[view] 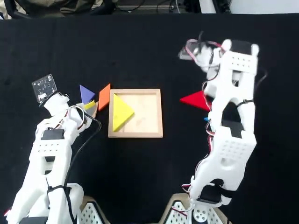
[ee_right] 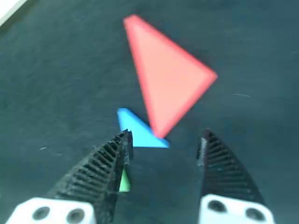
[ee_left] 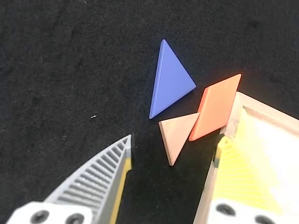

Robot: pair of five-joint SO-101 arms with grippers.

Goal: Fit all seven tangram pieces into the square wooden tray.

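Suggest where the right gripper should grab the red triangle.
Probably from straight above: the red triangle lies flat on the table, so only its edges offer purchase. Pinch across its middle, clear of the corner that meets the light blue piece. The right gripper is open nearby.

Table covering (view: 149,51): black, matte and cloth-like. It runs the full width from left to right and from the near edge to the far edge. The weave is slightly mottled at close range.

Condition: one small pale fleck (ee_left: 93,116) lies on the cloth on the left side. Fainter specks are scattered around it.

Beyond the far edge is a narrow strip of the room behind. Dark cables (view: 159,5) lie across its middle. A white panel (view: 264,5) stands at the far right. A dark bulky item (view: 60,4) sits at the far left; what it is cannot be told.
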